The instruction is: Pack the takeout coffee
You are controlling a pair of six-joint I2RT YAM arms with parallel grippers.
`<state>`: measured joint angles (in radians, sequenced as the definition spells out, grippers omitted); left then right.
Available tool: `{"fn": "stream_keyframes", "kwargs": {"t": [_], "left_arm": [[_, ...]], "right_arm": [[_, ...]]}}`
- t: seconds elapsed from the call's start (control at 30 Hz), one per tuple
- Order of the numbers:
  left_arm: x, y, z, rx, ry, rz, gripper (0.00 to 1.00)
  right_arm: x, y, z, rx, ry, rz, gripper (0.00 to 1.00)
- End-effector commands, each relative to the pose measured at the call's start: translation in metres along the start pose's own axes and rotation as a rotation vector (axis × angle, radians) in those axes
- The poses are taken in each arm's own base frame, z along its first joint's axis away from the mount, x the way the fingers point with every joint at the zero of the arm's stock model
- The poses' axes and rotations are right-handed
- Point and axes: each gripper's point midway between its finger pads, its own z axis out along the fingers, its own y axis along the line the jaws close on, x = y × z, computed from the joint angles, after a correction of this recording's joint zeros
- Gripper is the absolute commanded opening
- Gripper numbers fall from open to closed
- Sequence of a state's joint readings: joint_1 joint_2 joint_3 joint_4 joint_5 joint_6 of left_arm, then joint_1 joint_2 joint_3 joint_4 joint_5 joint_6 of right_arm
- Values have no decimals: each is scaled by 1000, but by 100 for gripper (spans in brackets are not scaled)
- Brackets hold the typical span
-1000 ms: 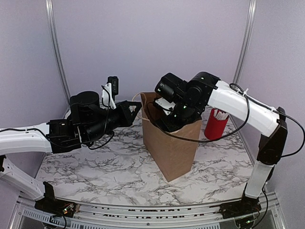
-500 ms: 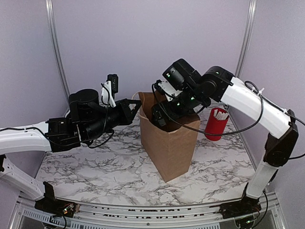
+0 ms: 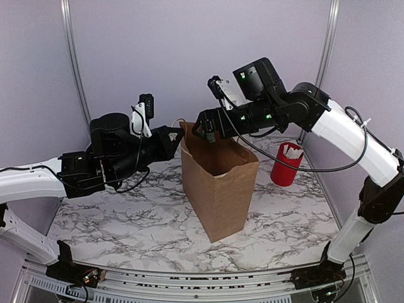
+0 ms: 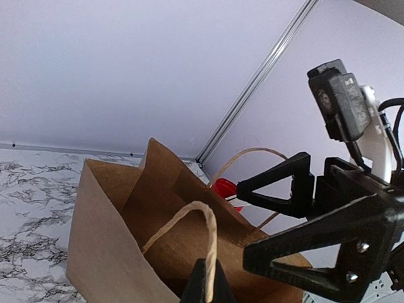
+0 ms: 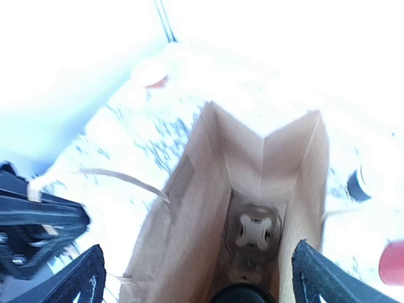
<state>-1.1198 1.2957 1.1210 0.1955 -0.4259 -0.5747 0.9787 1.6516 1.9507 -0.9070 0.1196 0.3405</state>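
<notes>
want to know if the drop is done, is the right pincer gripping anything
No, the right pincer has its fingers spread wide above the open paper bag, with nothing between them.

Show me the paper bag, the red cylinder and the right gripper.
paper bag (image 3: 237, 189): top external view, on its brown side wall.
red cylinder (image 3: 285, 169): top external view, on its red side.
right gripper (image 5: 197, 245): right wrist view, midway between its open fingertips, above the bag's mouth.

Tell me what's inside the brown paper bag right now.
The right wrist view looks down into the paper bag. A pale, cross-shaped piece lies on its floor, and a round black lid shows just beside it. Anything beneath that lid is hidden.
</notes>
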Motion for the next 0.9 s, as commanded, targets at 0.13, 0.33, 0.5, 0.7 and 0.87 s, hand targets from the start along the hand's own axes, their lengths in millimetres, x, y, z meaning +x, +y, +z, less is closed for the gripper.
{"fn": "stream_keyframes", "kwargs": {"t": [0.13, 0.33, 0.5, 0.7, 0.87], "left_arm": [[-36, 14, -7, -42, -63, -21, 0], [-51, 38, -14, -85, -75, -39, 0], [-63, 55, -25, -119, -82, -44, 0], [-70, 72, -35, -154, -81, -44, 0], [-72, 77, -42, -164, -84, -46, 5]], "right_arm": [[-70, 17, -54, -116, -277, 16, 100], [-92, -11, -79, -57, -370, 49, 100], [-94, -61, -91, 55, -403, 100, 100], [-68, -132, -88, 188, -364, 181, 100], [-36, -170, -77, 249, -308, 232, 100]]}}
